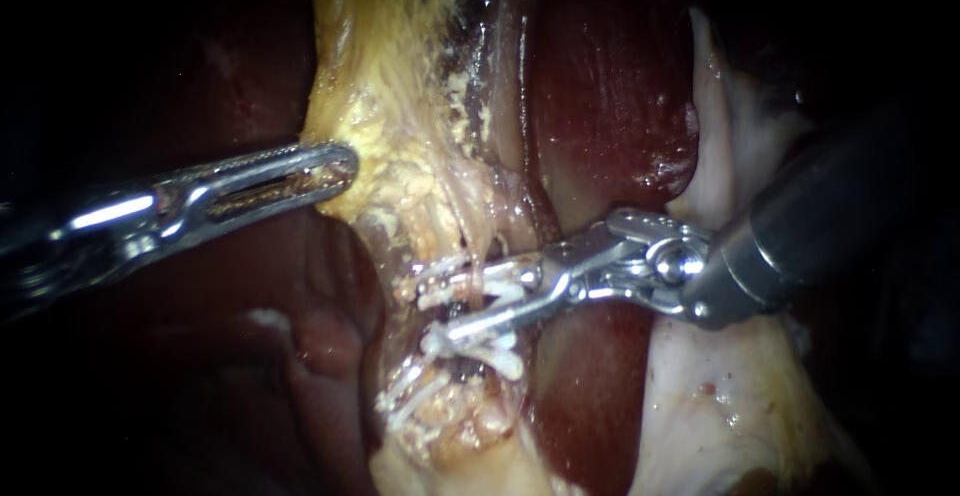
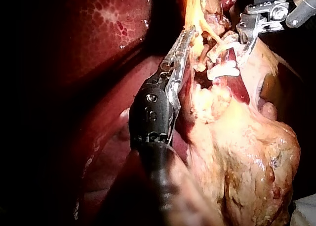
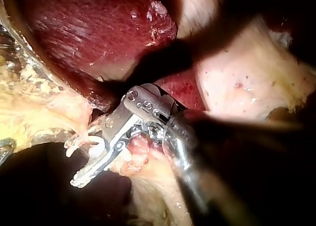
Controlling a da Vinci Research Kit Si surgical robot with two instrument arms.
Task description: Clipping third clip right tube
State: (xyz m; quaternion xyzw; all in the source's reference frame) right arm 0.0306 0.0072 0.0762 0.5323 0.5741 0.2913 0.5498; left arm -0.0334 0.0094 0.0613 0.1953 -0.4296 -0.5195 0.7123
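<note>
Closest to the lens, the dark shaft (image 1: 830,206) of my right instrument (image 1: 465,308) is filling the right edge, leaving little free room on that side. Starting at the left, my left instrument (image 1: 335,168) is coming in over dimly lit, dark red liver. Its 2 jaws are lying together, clamping the rim of the yellow fatty tissue (image 1: 400,86). Below those jaws the liver (image 1: 320,286) is bulging close against the tube's left side. At centre the tube (image 1: 458,312) is running down the view. White clips (image 1: 495,358) are sitting across it above and below my right instrument's jaws, 1 of them lying right along the upper jaw. Those 2 jaws are standing apart, astride the tube, and are not gripping it. Another dark red lobe of the liver is lying just right of them, behind the wrist, and pale tissue (image 1: 720,396) is crowding in underneath the shaft.
</note>
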